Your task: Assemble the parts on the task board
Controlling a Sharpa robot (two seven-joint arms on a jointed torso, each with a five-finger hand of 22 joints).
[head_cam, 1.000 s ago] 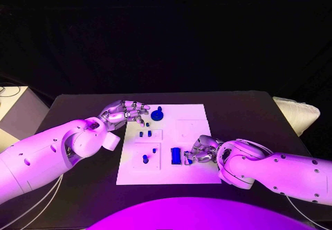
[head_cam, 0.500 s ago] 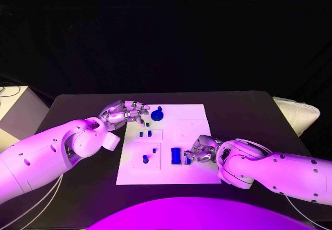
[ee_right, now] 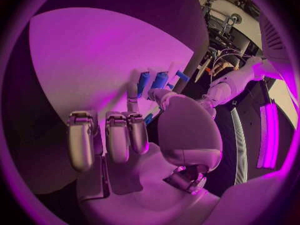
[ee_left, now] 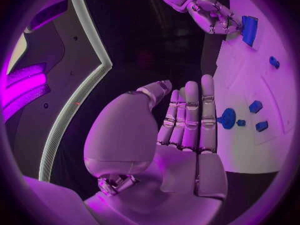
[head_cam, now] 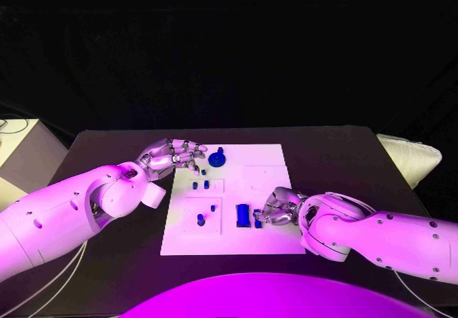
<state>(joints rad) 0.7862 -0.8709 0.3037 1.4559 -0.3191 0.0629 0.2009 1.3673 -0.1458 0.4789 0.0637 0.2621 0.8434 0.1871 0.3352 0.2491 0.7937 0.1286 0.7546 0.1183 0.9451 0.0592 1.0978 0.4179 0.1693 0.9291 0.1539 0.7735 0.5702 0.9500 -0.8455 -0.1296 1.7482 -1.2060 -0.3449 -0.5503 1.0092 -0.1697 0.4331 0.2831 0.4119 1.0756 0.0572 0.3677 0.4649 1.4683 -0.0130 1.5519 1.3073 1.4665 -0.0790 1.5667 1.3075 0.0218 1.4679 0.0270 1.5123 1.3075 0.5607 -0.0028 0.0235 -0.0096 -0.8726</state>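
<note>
One task board (head_cam: 257,173); two hands: left hand (head_cam: 174,156), right hand (head_cam: 280,205).

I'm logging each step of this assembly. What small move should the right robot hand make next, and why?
Probably lift slightly: the right robot hand seems to pinch a small blue part low on the task board, beside a larger blue block. Its hold isn't clear.
</note>
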